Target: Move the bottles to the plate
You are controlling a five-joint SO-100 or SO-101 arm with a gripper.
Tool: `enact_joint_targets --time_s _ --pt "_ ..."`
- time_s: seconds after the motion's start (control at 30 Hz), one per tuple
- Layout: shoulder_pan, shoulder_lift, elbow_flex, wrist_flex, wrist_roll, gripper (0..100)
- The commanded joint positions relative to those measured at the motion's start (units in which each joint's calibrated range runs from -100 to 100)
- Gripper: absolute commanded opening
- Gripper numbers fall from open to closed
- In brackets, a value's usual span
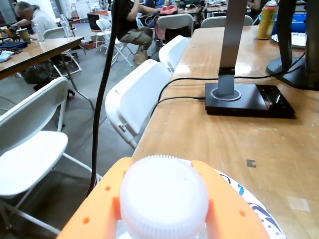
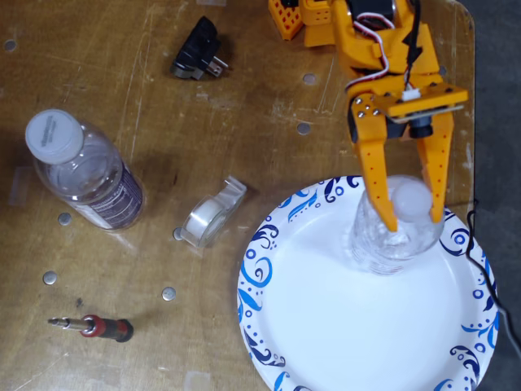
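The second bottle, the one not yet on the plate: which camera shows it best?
The fixed view: the second bottle stands left of the plate, beyond the tape dispenser. The wrist view misses it, showing only the pincer around the other bottle's cap.

Both views were bright, evenly lit. Fixed view: glare patch on wooden table (image 2: pixel 122 49) top, soft short shadow right of dark-label bottle (image 2: pixel 81 171), faint shadow by screwdriver (image 2: pixel 94 327); plate (image 2: pixel 342 326) centre near overexposed. Wrist view: white cap (image 1: pixel 164 196) was close, slightly soft, washed out; tabletop sheen near lamp base (image 1: pixel 246 99); far background mildly blurred, edges somewhat bowed.
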Motion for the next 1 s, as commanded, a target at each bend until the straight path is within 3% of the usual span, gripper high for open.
enact_joint_targets --time_s 0.0,0.5,0.97 --pt "-0.56 0.21 1.61 -4.73 0.26 1" --pt "-0.45 0.38 12.87 -18.92 2.77 1" --pt "-0.67 0.21 11.16 -15.18 2.61 1"
